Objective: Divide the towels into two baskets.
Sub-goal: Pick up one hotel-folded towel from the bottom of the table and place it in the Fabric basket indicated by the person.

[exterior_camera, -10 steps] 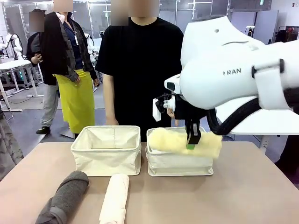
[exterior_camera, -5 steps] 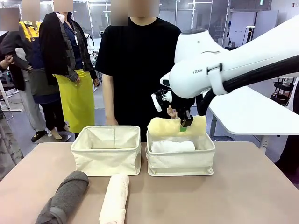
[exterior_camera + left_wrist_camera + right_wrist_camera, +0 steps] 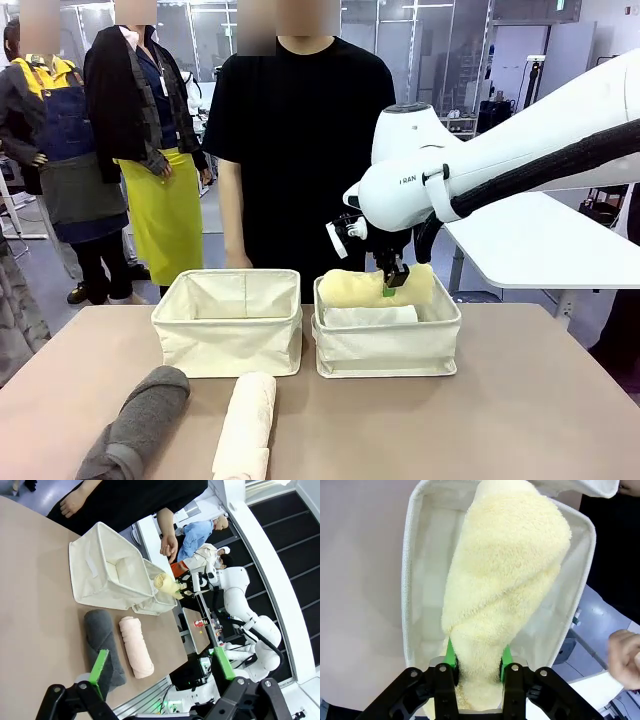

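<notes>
Gripping the pale yellow towel near its middle, the right gripper has its green pads pressed into the roll from both sides. In the right wrist view, note that the terry bulges around the pads and the roll runs from 6 o'clock up toward 1 o'clock. The roll hangs level over the right basket, its underside at rim height, directly above the white towel lying inside. You cannot tell whether the two rolls touch.

The right arm enters the front view from 3 o'clock, with its wrist turned down and its fingers pointing into the basket.

In the left wrist view, the left gripper stands with its jaws spread wide, holding nothing, above the table.

The left basket sits just beside the right one, at its 9 o'clock. The dark grey towel and the cream-peach towel lie on the table at 7 o'clock in the front view, and the bottom edge cuts off both. The basket wall and the yellow roll hide most of the white towel.
</notes>
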Robot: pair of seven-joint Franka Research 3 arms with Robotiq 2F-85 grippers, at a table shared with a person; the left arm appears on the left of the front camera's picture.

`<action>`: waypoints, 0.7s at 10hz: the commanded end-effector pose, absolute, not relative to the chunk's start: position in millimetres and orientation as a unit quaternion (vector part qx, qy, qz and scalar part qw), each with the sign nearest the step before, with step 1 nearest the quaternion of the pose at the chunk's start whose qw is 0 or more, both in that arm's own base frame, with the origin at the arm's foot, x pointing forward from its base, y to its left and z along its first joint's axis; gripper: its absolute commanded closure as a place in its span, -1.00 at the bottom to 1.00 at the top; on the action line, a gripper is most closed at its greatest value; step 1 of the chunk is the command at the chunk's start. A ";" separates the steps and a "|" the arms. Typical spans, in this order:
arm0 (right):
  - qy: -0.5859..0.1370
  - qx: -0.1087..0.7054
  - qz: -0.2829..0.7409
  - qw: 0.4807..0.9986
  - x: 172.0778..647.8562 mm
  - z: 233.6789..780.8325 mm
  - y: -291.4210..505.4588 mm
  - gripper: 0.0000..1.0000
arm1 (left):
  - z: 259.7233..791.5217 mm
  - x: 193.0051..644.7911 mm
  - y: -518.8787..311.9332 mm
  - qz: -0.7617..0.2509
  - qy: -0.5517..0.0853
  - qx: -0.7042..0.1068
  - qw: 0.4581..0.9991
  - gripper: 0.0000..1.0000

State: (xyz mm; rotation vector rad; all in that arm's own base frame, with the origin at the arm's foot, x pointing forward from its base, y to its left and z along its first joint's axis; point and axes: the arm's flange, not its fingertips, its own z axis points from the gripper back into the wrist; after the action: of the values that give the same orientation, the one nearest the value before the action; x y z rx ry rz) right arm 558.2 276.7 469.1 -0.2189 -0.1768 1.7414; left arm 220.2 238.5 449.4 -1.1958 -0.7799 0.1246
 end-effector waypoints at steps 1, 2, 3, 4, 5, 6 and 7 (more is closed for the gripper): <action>-0.084 -0.093 0.762 0.635 553.6 465.6 269.0 0.28 | 450.2 219.0 240.6 0.047 -0.370 -0.552 0.746 -1.00; -0.079 -0.092 0.761 0.637 553.9 459.0 267.7 0.25 | 450.2 219.0 240.6 0.047 -0.370 -0.552 0.746 -1.00; -0.074 -0.085 0.762 0.638 554.1 453.1 267.3 -0.02 | 450.2 219.0 240.6 0.047 -0.370 -0.552 0.746 -1.00; -0.070 -0.082 0.763 0.638 553.6 451.1 267.3 -0.15 | 450.2 219.0 240.6 0.047 -0.370 -0.552 0.746 -1.00; -0.070 -0.079 0.763 0.638 553.1 450.7 267.2 -0.53 | 450.2 219.0 240.6 0.047 -0.370 -0.552 0.746 -1.00; -0.071 -0.076 0.762 0.639 553.1 450.6 267.0 -0.65 | 450.2 219.0 240.6 0.047 -0.370 -0.552 0.746 -1.00; -0.073 -0.074 0.762 0.639 552.1 452.0 267.3 -1.00 | 450.2 219.0 240.6 0.047 -0.370 -0.552 0.746 -1.00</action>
State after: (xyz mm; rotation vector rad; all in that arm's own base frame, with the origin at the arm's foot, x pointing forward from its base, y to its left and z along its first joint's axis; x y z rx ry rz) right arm 556.3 269.5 450.0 -0.1925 -0.1407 1.7340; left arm 220.2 238.5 449.4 -1.1958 -0.7800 0.1245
